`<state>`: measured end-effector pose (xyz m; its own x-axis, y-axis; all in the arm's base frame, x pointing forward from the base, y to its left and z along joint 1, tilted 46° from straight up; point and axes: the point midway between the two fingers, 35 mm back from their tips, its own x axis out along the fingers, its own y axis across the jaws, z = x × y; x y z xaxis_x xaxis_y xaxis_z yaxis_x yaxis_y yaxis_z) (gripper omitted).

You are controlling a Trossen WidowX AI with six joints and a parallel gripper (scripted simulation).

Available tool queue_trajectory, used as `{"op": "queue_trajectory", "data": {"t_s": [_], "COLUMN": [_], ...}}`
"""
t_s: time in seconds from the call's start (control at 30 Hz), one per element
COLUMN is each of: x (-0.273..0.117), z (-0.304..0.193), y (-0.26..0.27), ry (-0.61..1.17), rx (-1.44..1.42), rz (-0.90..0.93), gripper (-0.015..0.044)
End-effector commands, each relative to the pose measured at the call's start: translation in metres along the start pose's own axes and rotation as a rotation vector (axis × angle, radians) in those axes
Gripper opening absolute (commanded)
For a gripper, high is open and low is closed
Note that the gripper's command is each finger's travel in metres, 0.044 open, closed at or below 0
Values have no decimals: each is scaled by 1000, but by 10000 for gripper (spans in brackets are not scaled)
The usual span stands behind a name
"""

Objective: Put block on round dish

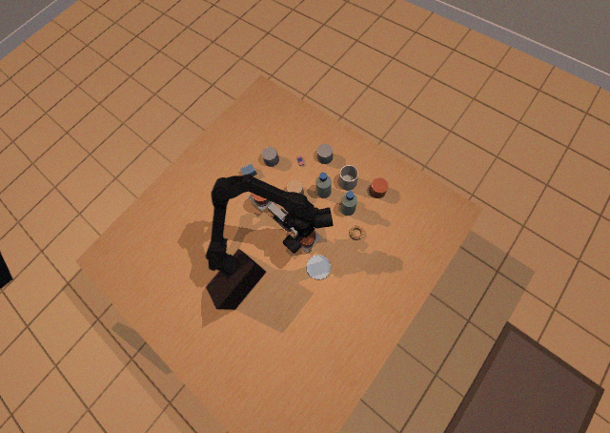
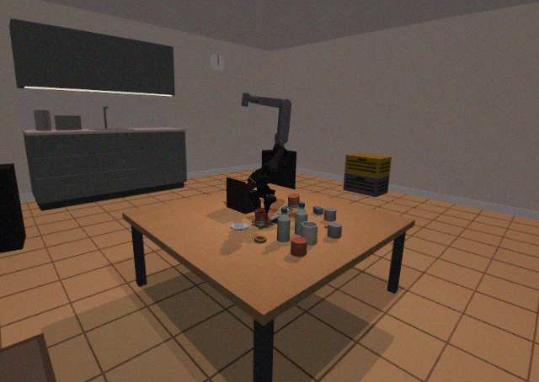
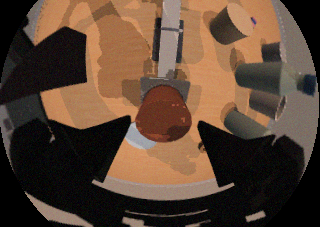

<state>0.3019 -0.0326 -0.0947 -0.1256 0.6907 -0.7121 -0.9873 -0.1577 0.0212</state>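
One red-brown cup (image 1: 308,241) (image 2: 261,215) (image 3: 164,118) stands on the end of the balance (image 1: 277,213) (image 2: 274,218) (image 3: 169,52) nearest the dish. The other cup (image 1: 259,200) (image 2: 293,199) stands on the far end, partly behind the arm in the top view. My gripper (image 1: 301,236) (image 2: 263,205) (image 3: 164,122) is open and empty, above the near cup, which shows between its fingers in the wrist view. Contact is not visible. The round pale dish (image 1: 317,267) (image 2: 239,226) (image 3: 140,138) lies just beyond that cup, with nothing on it. No block shows on the balance; I cannot tell how the beam tilts.
Two bottles (image 1: 323,186) (image 1: 349,204) (image 2: 283,229) stand beside the balance, with a grey mug (image 1: 349,177) (image 2: 309,234) and a red cylinder (image 1: 379,187) (image 2: 298,246) beyond. A tan cylinder (image 1: 294,188) (image 3: 231,25) stands near the beam. A small ring (image 1: 356,237) (image 2: 260,241) lies beyond the dish.
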Motion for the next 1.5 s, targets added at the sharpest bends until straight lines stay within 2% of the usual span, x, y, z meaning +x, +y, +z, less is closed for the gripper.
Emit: {"op": "queue_trajectory", "data": {"t_s": [0.0, 0.73, 0.87, 1.07, 1.43, 1.47], "x": [8, 41, 41, 41, 32, 31], "z": [1, 2, 2, 2, 1, 1], "y": [1, 2, 2, 2, 0, 0], "ry": [-5, -8, -8, -8, -6, -6], "rx": [5, 4, 4, 4, 5, 5], "rz": [2, 2, 2, 2, 1, 1], "gripper": [440, 440, 335, 295, 6, 0]}}
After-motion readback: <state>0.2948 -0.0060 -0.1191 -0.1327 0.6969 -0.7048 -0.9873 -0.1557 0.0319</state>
